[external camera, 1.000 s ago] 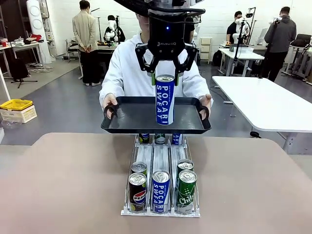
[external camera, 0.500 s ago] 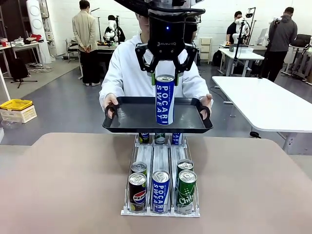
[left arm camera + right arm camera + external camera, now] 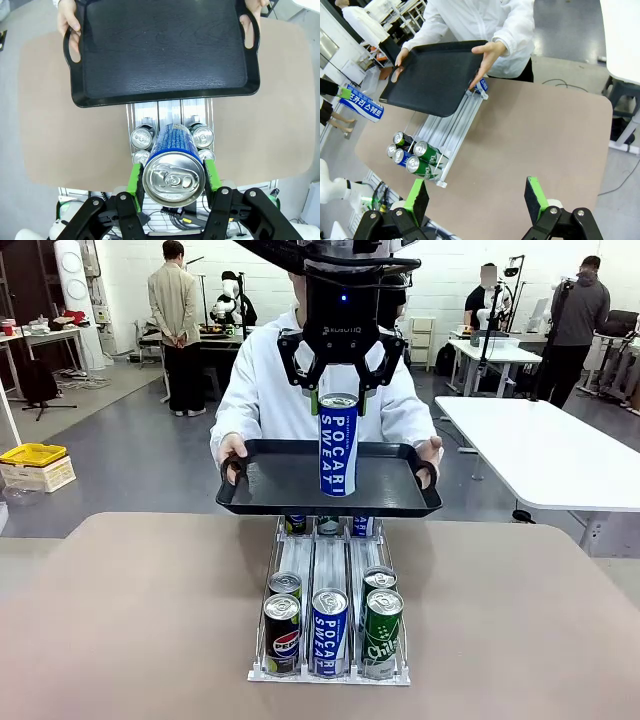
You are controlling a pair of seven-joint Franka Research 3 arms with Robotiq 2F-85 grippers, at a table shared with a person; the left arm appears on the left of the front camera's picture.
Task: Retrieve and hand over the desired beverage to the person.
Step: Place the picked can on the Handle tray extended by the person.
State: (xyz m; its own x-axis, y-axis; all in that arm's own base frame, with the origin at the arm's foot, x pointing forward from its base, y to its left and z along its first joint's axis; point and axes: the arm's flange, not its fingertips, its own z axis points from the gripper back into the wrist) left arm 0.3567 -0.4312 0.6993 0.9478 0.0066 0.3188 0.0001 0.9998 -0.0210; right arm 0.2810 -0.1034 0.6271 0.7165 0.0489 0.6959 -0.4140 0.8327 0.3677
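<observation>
My left gripper (image 3: 339, 400) is shut on the top of a blue and white Pocari Sweat can (image 3: 338, 452) and holds it upright in the air. In the left wrist view the can (image 3: 172, 145) sits between the green pads (image 3: 134, 179) above the rack. The person (image 3: 262, 390) in a white jacket holds a black tray (image 3: 330, 508) by both handles over the table's far edge. The can hangs in front of that tray (image 3: 165, 50); whether it touches I cannot tell. My right gripper (image 3: 477, 197) is open, high above the table, with nothing between its fingers.
A slotted can rack (image 3: 330, 565) lies mid-table, with a Pepsi can (image 3: 282, 633), a Pocari can (image 3: 329, 632) and a green can (image 3: 381, 630) at its front. A white table (image 3: 545, 450) stands at the right. Other people stand far behind.
The person has shifted the tray a little to the right and slightly lower. My left gripper and the can have stayed in place.
</observation>
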